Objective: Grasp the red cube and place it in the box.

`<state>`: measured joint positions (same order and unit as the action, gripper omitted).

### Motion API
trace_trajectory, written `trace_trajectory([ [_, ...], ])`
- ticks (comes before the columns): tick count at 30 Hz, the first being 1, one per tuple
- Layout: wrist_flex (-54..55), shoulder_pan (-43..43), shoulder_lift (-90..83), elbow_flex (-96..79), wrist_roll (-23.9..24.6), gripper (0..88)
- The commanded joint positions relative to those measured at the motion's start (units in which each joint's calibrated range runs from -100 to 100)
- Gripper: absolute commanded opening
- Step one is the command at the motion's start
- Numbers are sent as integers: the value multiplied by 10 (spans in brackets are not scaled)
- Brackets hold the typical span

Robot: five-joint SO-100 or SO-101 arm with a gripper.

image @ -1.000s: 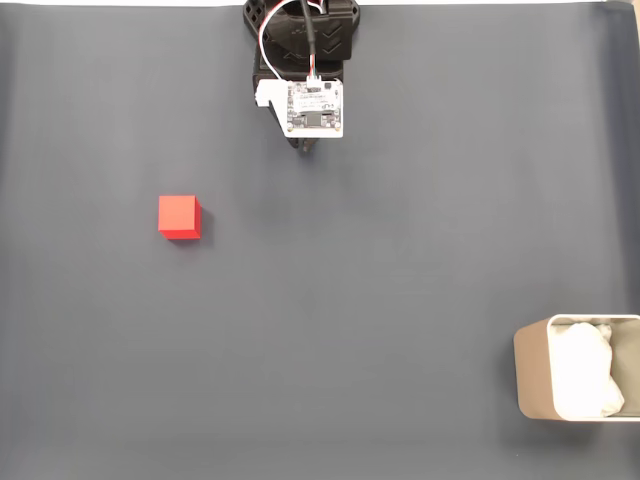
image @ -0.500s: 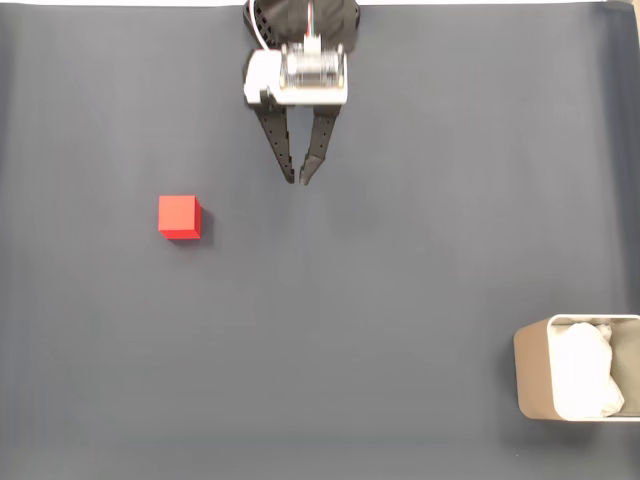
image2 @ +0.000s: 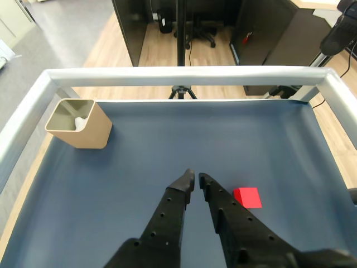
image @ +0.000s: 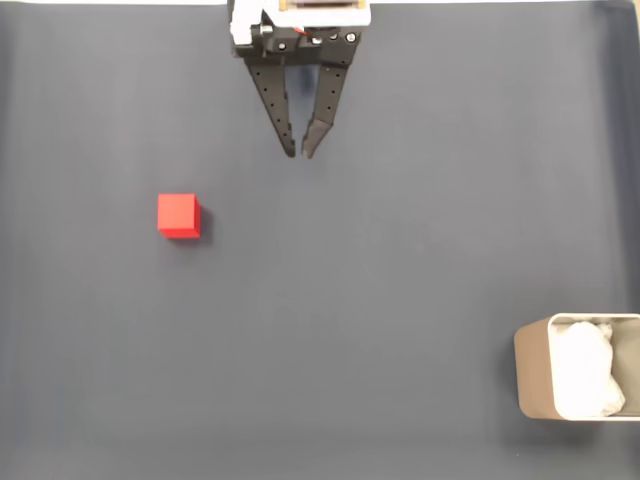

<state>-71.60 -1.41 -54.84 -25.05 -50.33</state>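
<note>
Reaching for the cube is the step in hand, and everything sits on the dark blue-grey surface [image: 400,250], which is the biggest thing in both views. Next in size, the box [image: 532,370] stands at the lower right edge of the fixed view, far from the red cube [image: 179,216] and diagonally across from it; its white padding shows inside. The pincer [image: 297,153] hangs at the top middle of that view, up and to the right of the cube and well apart from it, holding nothing, its two black fingers drawn narrow so that the tips almost meet. In the wrist view the pincer [image2: 194,180] points past the cube [image2: 247,197], which lies just to the right of the fingers. To do this well, I judge that the arm should swing toward the cube first, spread the fingers wider than the cube before dropping, and line them up with two flat opposite faces, not the corners. Coming down with the fingers this narrow would likely knock the cube aside.
</note>
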Motion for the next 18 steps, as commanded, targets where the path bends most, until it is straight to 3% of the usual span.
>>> trace_trajectory([
  [1, -33, -20, 33, 73, -3, 0],
  [18, -43, -154, 121, 103, -4, 0],
])
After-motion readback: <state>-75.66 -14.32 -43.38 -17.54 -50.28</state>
